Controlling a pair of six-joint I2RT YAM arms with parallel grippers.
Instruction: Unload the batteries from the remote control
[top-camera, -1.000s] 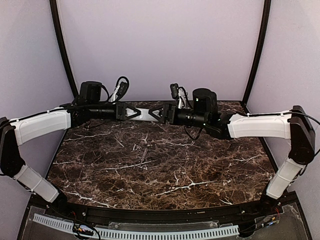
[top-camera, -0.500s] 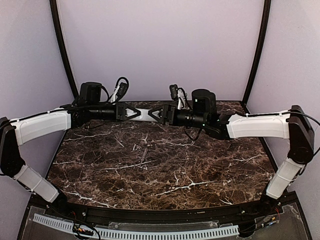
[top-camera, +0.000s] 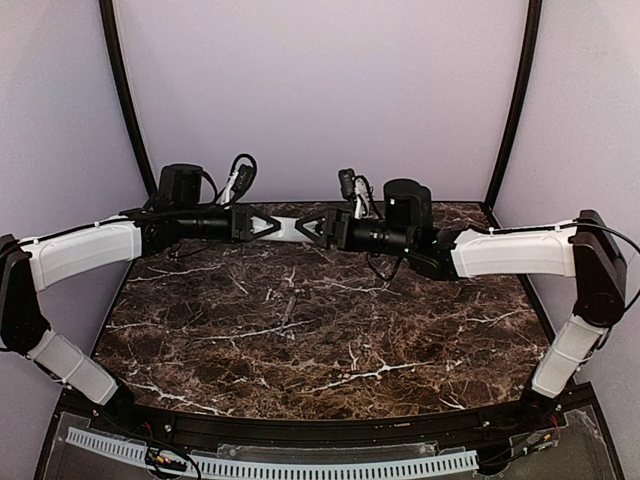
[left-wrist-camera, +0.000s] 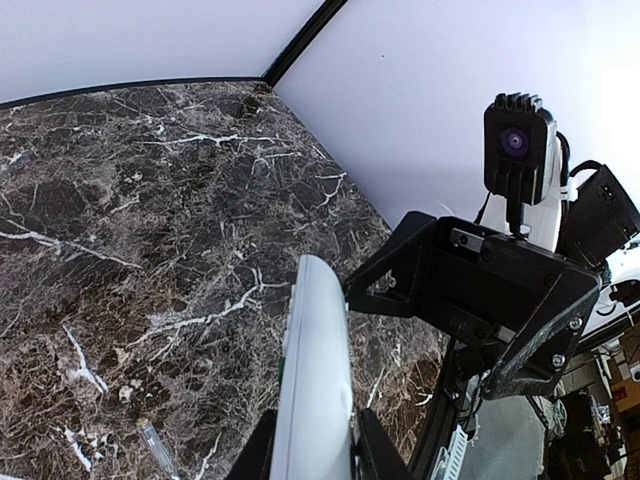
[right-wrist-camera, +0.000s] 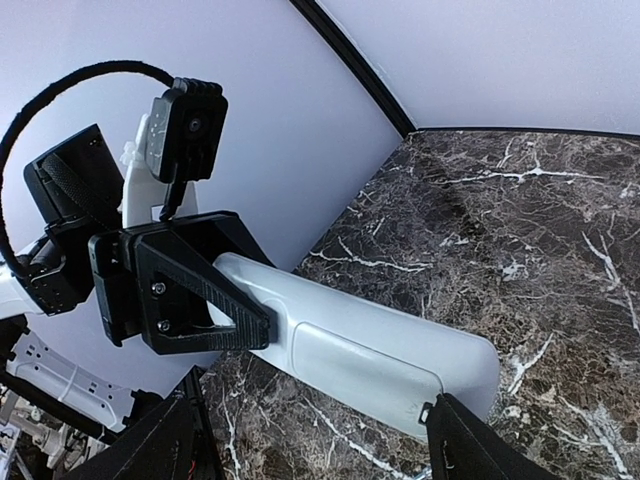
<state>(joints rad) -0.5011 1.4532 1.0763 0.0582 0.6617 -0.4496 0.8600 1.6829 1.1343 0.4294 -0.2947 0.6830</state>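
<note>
Look at the remote control (top-camera: 290, 229): it hangs in the air above the far part of the table (top-camera: 300, 330), lying roughly level and stretched left to right between your two arms. Its left end sits inside the left gripper (top-camera: 262, 226), whose jaws are clamped on it. In the left wrist view you see the white body (left-wrist-camera: 315, 380) rising straight out from between them.

Its other end reaches past one finger of the right gripper (top-camera: 315, 227). There the jaws stand wide apart with the remote's rounded end outside them. One dark finger (right-wrist-camera: 470, 440) sits just beside that end, and you cannot tell whether it touches. The other finger (right-wrist-camera: 185, 435) is well clear of the body.

The face of the remote (right-wrist-camera: 370, 350) turned toward the right wrist camera shows the outline of a rectangular panel (right-wrist-camera: 365, 365), which lies flush with the shell.

Below it all you have the dark marbled table with white veins, and pale lilac walls (top-camera: 320, 90) close it in behind and at both sides.
</note>
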